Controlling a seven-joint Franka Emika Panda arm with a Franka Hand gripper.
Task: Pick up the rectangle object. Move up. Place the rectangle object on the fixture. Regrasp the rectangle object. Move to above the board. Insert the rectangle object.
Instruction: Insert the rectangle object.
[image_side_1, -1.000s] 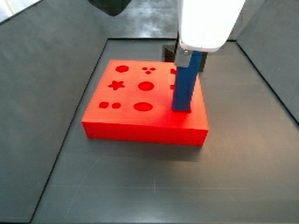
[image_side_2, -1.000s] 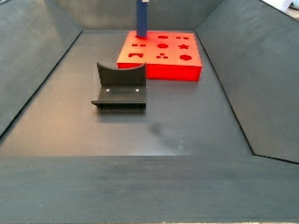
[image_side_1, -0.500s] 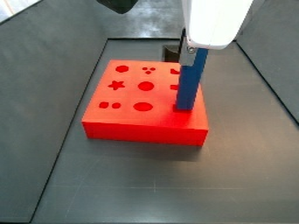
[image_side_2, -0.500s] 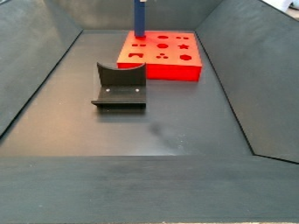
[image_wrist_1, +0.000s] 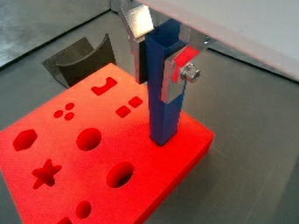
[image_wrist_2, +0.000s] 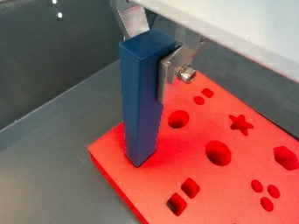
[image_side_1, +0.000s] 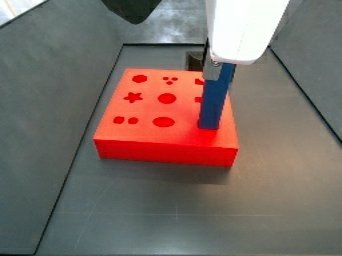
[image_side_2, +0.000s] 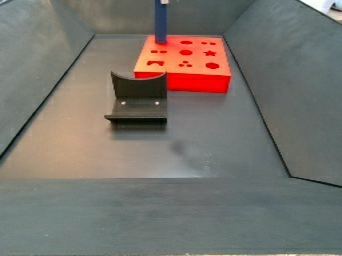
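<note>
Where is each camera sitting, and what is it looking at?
Wrist view: rides above the gripper, looks down the blue rectangle object at the red board; silver fingers show, fixture behind.
Wrist view: gripper's opposite side; bar and board.
Side view: high beside the board, white arm showing.
Side view: far down the floor, fixture nearest; no arm visible.
All four share the board and the upright bar.
</note>
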